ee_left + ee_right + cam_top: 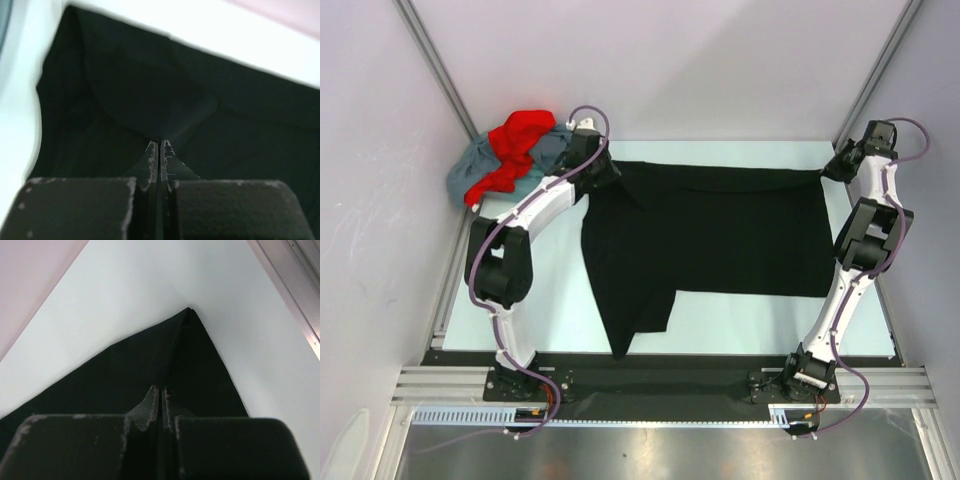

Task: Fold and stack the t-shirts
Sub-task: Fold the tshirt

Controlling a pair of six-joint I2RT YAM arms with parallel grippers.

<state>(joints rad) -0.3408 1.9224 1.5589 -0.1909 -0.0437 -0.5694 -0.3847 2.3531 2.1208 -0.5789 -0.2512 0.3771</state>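
A black t-shirt [720,235] lies spread across the table, with one part hanging toward the near edge at the left. My left gripper [597,166] is at the shirt's far left corner, shut on a pinch of the black cloth [150,100] that puckers up to its fingertips [152,150]. At the far right corner my right gripper [828,170] is shut on the black t-shirt [125,375] too, and a fold ridge runs from the corner to its tips. A bright red t-shirt [517,145] lies crumpled on a grey-blue t-shirt [470,172] at the back left.
Grey walls and metal corner posts [435,65] close in the pale table [760,335]. A black strip and metal rail [650,385] run along the near edge, where both arm bases are bolted.
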